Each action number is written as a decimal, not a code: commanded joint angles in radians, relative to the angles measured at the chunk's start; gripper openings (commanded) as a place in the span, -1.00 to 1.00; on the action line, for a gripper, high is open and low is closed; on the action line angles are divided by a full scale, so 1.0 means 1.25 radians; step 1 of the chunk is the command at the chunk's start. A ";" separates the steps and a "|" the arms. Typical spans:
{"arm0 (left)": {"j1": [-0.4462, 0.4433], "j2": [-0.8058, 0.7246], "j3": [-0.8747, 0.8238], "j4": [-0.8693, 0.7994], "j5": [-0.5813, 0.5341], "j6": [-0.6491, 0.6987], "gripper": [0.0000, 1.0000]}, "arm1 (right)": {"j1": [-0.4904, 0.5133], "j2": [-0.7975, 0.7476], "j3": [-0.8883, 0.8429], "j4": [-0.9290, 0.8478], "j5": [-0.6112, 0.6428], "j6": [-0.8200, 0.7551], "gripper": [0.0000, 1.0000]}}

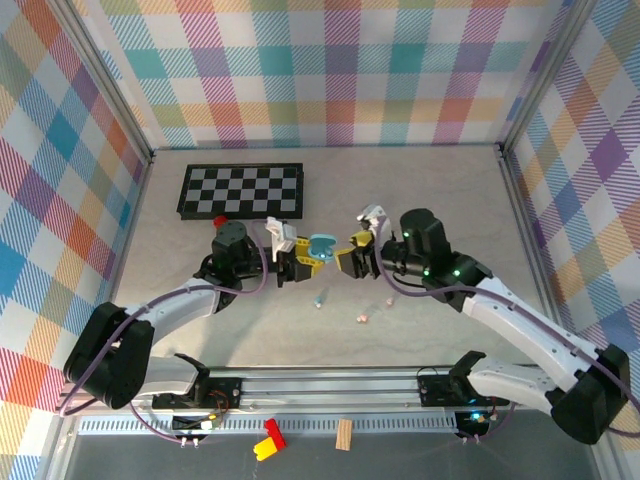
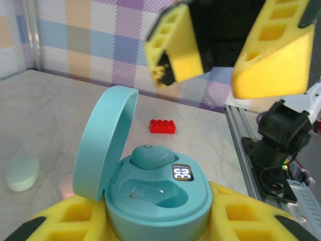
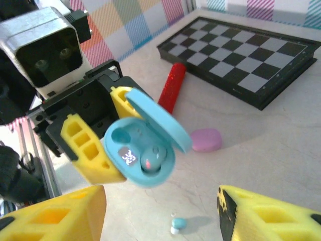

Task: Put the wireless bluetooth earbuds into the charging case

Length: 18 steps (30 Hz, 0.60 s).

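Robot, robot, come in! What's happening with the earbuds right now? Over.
Left gripper shut on charging case, lid open. Right gripper open, empty, facing it. One earbud seated; loose earbud on table. Nothing in between.

Standing here, I see the top camera fixed high behind the arm bases (image 1: pixel 205 385), looking down and forward over the whole table (image 1: pixel 430 180), with the chessboard (image 1: pixel 241 190) toward the far side. The left wrist camera sits right behind the left gripper (image 2: pixel 158 221) and looks low across the tabletop, very near the open teal charging case (image 2: pixel 155 196), facing the spread right gripper (image 2: pixel 225 55). The right wrist camera looks back the other way and downward from a little farther off, past its own fingers (image 3: pixel 55 213), and also catches the chessboard. All three views share the case at the middle of the table.
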 commanded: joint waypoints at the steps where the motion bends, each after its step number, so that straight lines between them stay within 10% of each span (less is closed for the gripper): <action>1: 0.054 0.004 -0.028 0.121 0.008 -0.050 -0.40 | 0.000 -0.020 -0.064 0.111 -0.046 0.089 0.21; 8: 0.152 0.019 -0.042 0.323 0.000 -0.172 -0.40 | 0.054 0.113 -0.137 0.203 0.019 0.259 0.27; 18: 0.234 0.078 -0.025 0.484 -0.033 -0.293 -0.41 | 0.260 0.416 -0.001 0.062 0.319 0.110 0.31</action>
